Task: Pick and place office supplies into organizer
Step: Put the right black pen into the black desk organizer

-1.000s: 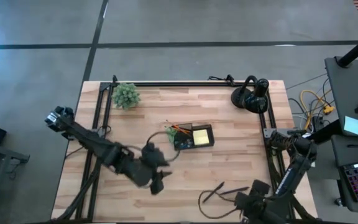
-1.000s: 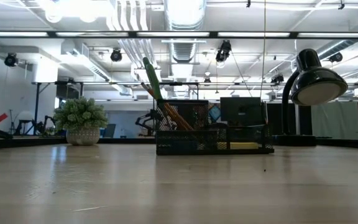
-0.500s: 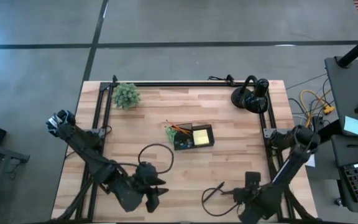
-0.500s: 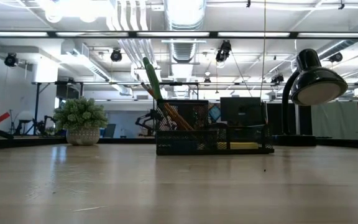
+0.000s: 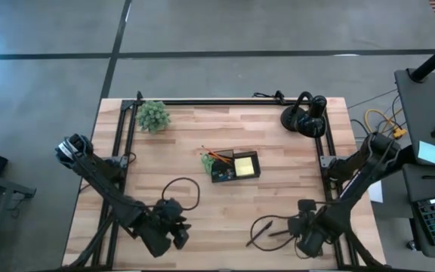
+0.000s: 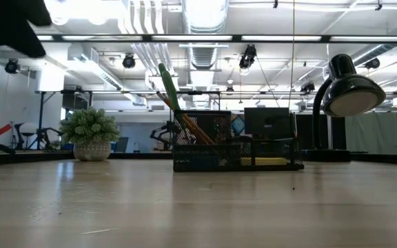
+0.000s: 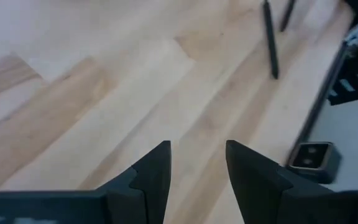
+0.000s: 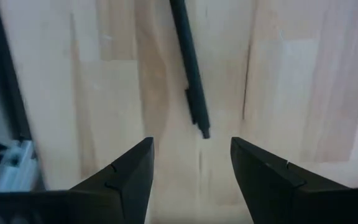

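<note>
The black mesh organizer (image 5: 234,167) stands mid-table and holds a yellow sticky-note pad (image 5: 243,165), orange pencils (image 6: 193,129) and green-handled scissors (image 6: 165,84) that stick up out of it. Two black pens (image 5: 260,235) lie flat on the wood near the right front corner. My right gripper (image 8: 191,163) hangs open, pointing down, with one pen (image 8: 189,73) just beyond its fingertips. My left gripper (image 7: 197,167) is open over bare wood at the near edge, left of the pens (image 7: 270,38). It shows in the high view as my left gripper (image 5: 178,235).
A small potted plant (image 5: 153,115) stands at the far left and a black desk lamp (image 5: 305,115) at the far right. Black frame rails (image 5: 127,136) run along the table's sides. Cable loops (image 5: 184,190) hang by both arms. Bare wood lies between the organizer and the near edge.
My left gripper has sunk and gone toward the near edge and slightly left, rolling as it went. My right gripper has come lower over the pens and rolled, its elbow swinging toward the table's far right. Neither has touched anything. The pens and the organizer have stayed put.
</note>
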Controlling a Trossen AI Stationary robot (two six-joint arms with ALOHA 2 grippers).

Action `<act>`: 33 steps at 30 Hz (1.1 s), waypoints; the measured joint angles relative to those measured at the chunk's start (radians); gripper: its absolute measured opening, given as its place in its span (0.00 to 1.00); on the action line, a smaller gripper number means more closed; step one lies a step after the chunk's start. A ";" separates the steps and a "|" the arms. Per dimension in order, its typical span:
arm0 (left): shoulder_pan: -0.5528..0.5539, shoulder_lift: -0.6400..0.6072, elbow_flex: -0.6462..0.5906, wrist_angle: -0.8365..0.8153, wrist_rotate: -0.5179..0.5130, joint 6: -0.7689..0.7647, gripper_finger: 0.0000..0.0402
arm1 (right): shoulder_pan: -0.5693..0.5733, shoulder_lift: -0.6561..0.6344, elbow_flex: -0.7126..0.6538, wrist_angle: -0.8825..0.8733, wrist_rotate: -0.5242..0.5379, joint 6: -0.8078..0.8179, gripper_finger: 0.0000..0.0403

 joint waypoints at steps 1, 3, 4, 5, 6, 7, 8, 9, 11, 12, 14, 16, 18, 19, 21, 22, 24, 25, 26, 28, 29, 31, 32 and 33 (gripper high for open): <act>0.001 0.000 -0.008 0.002 0.000 -0.001 0.35 | -0.002 0.003 -0.016 0.024 -0.007 -0.022 0.50; 0.002 0.000 -0.023 0.001 -0.002 -0.001 0.35 | -0.004 0.016 -0.039 0.095 -0.024 -0.081 0.50; 0.004 0.000 -0.028 0.000 -0.002 -0.001 0.35 | -0.006 0.030 -0.044 0.117 -0.027 -0.101 0.50; 0.006 0.000 -0.033 0.002 0.001 -0.001 0.35 | -0.009 0.045 -0.045 0.126 -0.027 -0.108 0.50; 0.008 0.000 -0.037 0.002 0.005 -0.001 0.35 | -0.013 0.060 -0.043 0.126 -0.029 -0.109 0.50; 0.010 -0.001 -0.040 0.000 0.010 -0.001 0.35 | -0.015 0.073 -0.035 0.119 -0.030 -0.106 0.50; 0.010 -0.001 -0.042 0.000 0.013 0.000 0.35 | -0.015 0.084 -0.026 0.115 -0.025 -0.105 0.50; 0.011 -0.001 -0.042 0.002 0.015 0.000 0.35 | -0.015 0.092 -0.018 0.115 -0.016 -0.105 0.50; 0.015 -0.001 -0.043 0.000 0.015 0.000 0.35 | -0.015 0.112 -0.009 0.114 0.019 -0.108 0.50; 0.017 -0.001 -0.043 0.001 0.015 0.001 0.35 | -0.015 0.124 -0.008 0.112 0.034 -0.110 0.50; 0.022 -0.001 -0.043 0.000 0.018 0.006 0.35 | -0.016 0.145 -0.011 0.114 0.043 -0.113 0.50; 0.025 -0.001 -0.043 0.000 0.018 0.007 0.35 | -0.020 0.161 -0.023 0.126 0.040 -0.113 0.50; 0.027 -0.001 -0.043 0.000 0.025 0.007 0.35 | -0.020 0.177 -0.034 0.131 0.036 -0.113 0.50; 0.028 -0.001 -0.043 0.000 0.029 0.008 0.35 | -0.020 0.182 -0.036 0.131 0.035 -0.113 0.50; 0.028 -0.001 -0.043 0.000 0.033 0.007 0.35 | -0.022 0.186 -0.036 0.134 0.036 -0.115 0.50; 0.028 -0.001 -0.043 0.000 0.033 0.007 0.35 | -0.022 0.186 -0.036 0.136 0.035 -0.120 0.50; 0.028 -0.001 -0.043 0.000 0.033 0.007 0.35 | -0.024 0.186 -0.039 0.142 0.034 -0.133 0.47; 0.028 -0.001 -0.043 0.000 0.033 0.007 0.35 | -0.024 0.186 -0.040 0.146 0.034 -0.137 0.45; 0.028 -0.001 -0.043 0.000 0.034 0.007 0.35 | -0.024 0.186 -0.041 0.149 0.032 -0.143 0.43; 0.028 -0.001 -0.043 0.001 0.034 0.007 0.35 | -0.024 0.186 -0.046 0.162 0.028 -0.158 0.38; 0.028 -0.001 -0.043 0.000 0.034 0.007 0.35 | -0.024 0.186 -0.048 0.169 0.027 -0.163 0.36; 0.028 -0.001 -0.043 0.000 0.035 0.007 0.35 | -0.024 0.186 -0.051 0.181 0.027 -0.172 0.30; 0.028 -0.001 -0.043 0.000 0.034 0.007 0.35 | -0.025 0.186 -0.052 0.184 0.027 -0.180 0.28; 0.028 -0.001 -0.043 0.001 0.035 0.007 0.35 | -0.025 0.186 -0.052 0.186 0.027 -0.187 0.25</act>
